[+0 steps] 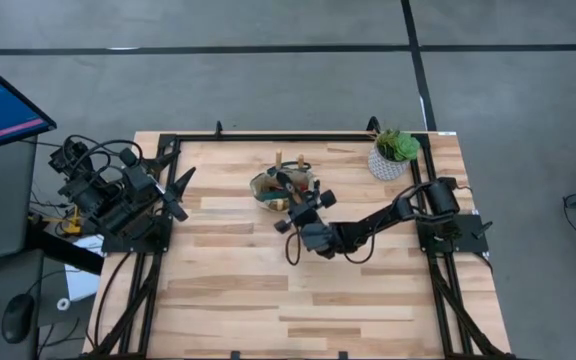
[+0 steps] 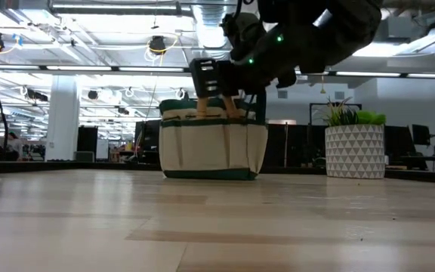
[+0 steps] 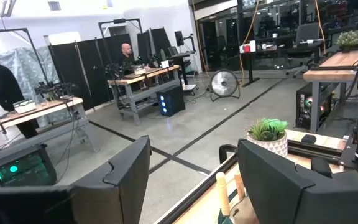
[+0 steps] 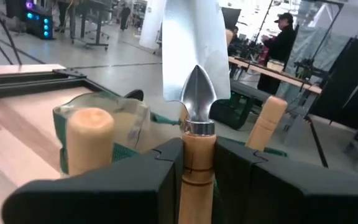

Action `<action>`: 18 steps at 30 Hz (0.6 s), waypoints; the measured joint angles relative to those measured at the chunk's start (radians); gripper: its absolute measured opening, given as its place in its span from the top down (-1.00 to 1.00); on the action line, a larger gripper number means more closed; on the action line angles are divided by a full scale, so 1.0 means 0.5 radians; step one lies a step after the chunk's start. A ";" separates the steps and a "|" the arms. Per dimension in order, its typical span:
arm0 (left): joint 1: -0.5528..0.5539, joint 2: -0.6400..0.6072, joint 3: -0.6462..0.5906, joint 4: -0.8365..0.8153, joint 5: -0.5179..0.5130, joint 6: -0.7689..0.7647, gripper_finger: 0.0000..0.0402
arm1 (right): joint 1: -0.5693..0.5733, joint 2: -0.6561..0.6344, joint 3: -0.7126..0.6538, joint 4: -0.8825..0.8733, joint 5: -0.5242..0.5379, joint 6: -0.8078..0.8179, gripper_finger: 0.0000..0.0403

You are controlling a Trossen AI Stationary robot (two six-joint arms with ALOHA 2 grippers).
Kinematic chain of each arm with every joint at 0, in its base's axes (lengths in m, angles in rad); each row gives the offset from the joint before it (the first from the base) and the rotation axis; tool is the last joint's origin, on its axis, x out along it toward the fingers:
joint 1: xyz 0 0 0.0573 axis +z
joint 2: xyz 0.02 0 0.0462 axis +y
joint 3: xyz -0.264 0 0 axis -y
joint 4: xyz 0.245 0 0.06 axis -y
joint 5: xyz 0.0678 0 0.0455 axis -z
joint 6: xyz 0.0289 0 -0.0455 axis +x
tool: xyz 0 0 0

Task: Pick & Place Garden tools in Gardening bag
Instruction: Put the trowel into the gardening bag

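The beige gardening bag (image 1: 273, 186) (image 2: 212, 147) with dark green trim stands upright at the table's far middle. Three light wooden tool handles (image 4: 91, 138) (image 4: 266, 122) stick up out of its mouth. Just at its near right side, above the table, my right gripper (image 1: 294, 205) (image 4: 197, 158) is shut on a hand trowel (image 4: 196, 56) with a silver blade and a wooden handle. My left gripper (image 1: 179, 190) (image 3: 194, 180) waits open by the table's left edge, raised, with nothing between its fingers. My right gripper pinches the trowel's wooden handle (image 4: 197, 149) between its two fingers, just below the metal collar that joins it to the blade. The fingers lie across the handle and point roughly level toward the bag. The trowel is lifted clear of the table; its handle's free end is out of view.
A green plant in a white patterned pot (image 1: 390, 158) (image 2: 356, 149) stands at the far right corner. A black frame rail (image 1: 298, 136) runs along the table's far edge. Bare wooden tabletop (image 1: 298, 300) stretches across the near half. People and workbenches show in the room beyond.
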 joint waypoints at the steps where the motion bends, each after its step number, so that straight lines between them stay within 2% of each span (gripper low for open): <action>1: 0.000 0.000 0.000 0.000 0.000 0.000 -0.06 | -0.005 -0.002 0.000 0.010 -0.001 -0.011 0.72; 6: 0.000 0.000 0.000 0.000 0.000 0.000 -0.06 | -0.016 0.051 0.002 0.016 0.001 0.163 0.72; 12: 0.000 0.000 0.000 0.000 0.000 0.000 -0.06 | 0.024 0.200 0.000 0.047 0.119 0.398 0.72; 17: 0.005 0.000 0.000 0.000 0.000 0.000 -0.06 | 0.057 0.256 0.000 0.099 0.291 0.359 0.71; 18: 0.008 0.000 0.000 0.000 0.000 0.000 -0.06 | 0.057 0.260 0.000 0.095 0.313 0.347 0.66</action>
